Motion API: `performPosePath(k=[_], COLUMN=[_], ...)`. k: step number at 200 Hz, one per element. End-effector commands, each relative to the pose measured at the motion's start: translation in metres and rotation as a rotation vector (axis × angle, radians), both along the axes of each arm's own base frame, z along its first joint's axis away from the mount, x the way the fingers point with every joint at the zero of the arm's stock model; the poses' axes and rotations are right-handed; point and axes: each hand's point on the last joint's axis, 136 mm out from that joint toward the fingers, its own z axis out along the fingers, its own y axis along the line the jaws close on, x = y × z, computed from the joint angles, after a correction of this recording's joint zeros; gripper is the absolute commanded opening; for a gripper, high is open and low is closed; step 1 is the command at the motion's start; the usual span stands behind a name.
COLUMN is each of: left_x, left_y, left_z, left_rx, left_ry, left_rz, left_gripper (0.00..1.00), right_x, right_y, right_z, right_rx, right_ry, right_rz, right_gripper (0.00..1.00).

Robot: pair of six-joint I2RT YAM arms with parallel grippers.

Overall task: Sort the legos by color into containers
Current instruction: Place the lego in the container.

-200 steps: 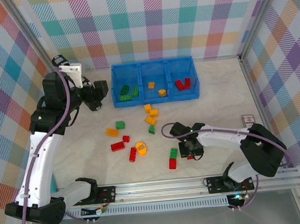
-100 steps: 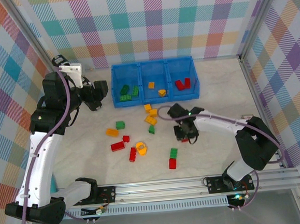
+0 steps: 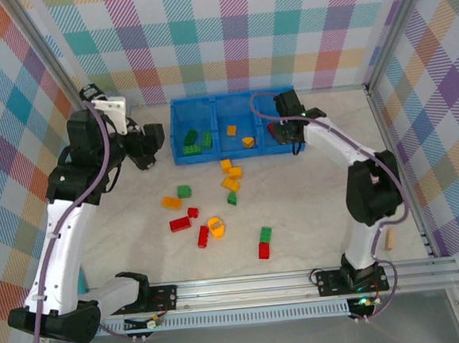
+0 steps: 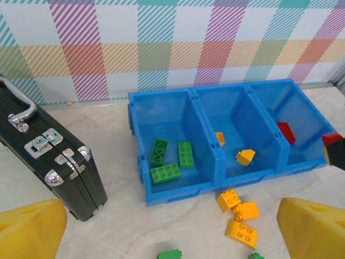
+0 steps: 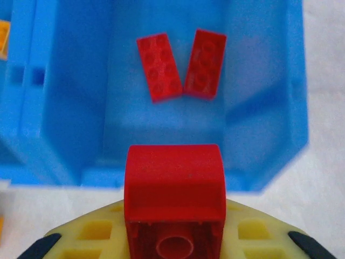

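Gripping a small red plastic brick (image 5: pixel 175 183) between the yellow pads of the right gripper (image 5: pixel 175 240), jaws closed tight on it, and hanging it at the near wall of the bright blue three-compartment plastic tray (image 5: pixel 64 108). Facing the tray's right-hand compartment, its floor lying straight ahead at twelve o'clock from the held brick in the wrist view. Sharing that floor with two flat red studded bricks (image 5: pixel 159 67), their long axes running roughly twelve to six, touching at the near ends and splaying at the far ends. Judging the drop as needing a short carry toward twelve o'clock first, the brick seemingly sitting over the rim rather than clear inside, though the blur is making that hard to settle. Hovering the left gripper (image 3: pixel 154 139) spread wide and empty at nine o'clock of the tray, nearer the green compartment, well apart from the red one. Leaving the loose red, green and yellow-orange bricks (image 3: pixel 230 183) scattered on the table around seven o'clock from the right gripper.
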Motion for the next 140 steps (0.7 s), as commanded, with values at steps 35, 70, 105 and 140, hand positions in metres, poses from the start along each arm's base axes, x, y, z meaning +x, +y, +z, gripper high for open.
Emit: performPosePath(k=[35,70,105,140], left_x=[0.007,0.008,0.01,0.008], left_y=[-0.007,-0.004,-0.004,-0.004], left_z=[-0.006,-0.006,-0.009,-0.007], left_rx=[0.017,0.026,0.027,0.026], left_ry=[0.016,0.015,0.021,0.016], left_rz=[-0.026,-0.013,-0.012,-0.012], left_gripper=[1.0,1.0,1.0,1.0], right_x=[0.065,0.076,0.078,0.074], right_y=[-0.001,-0.006,-0.004,-0.002], right_z=[-0.018,-0.041,-0.052,-0.047], right_rx=[-0.06,-0.081,-0.073,-0.044], right_ry=[-0.05,-0.029,-0.013,-0.017], right_rz=[0.018,0.005,0.003,0.0], right_gripper=[0.3,0.32,0.39,0.47])
